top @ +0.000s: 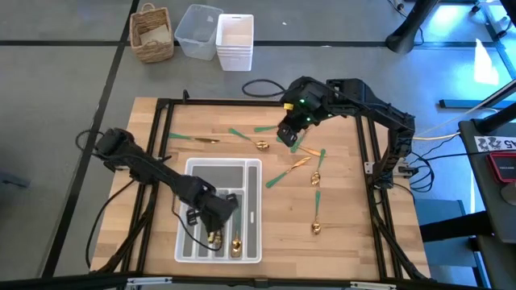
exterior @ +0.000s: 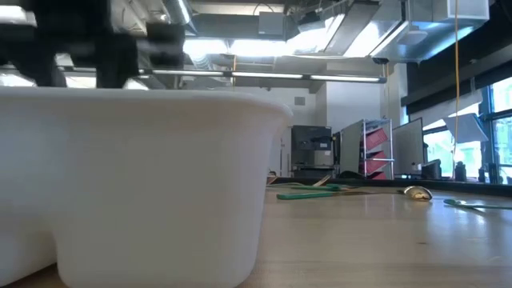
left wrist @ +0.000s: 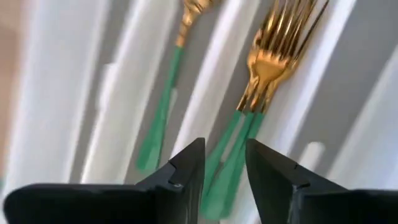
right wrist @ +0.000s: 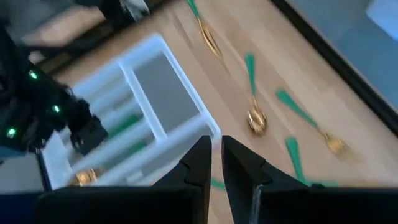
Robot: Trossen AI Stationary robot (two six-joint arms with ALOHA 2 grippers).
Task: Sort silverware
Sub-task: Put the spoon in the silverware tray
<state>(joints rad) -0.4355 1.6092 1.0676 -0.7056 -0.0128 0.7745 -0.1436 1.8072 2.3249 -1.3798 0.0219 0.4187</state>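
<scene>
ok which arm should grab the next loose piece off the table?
Right, probably. The right gripper hovers by the scattered silverware on the wood, nothing between its fingers. The left gripper is over the organizer tray, above forks already sorted.

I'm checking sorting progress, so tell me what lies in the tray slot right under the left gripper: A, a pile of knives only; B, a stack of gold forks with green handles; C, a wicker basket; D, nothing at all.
B: the left wrist view shows the left gripper, fingers apart, over stacked forks with green handles lying in a slot of the tray.
</scene>
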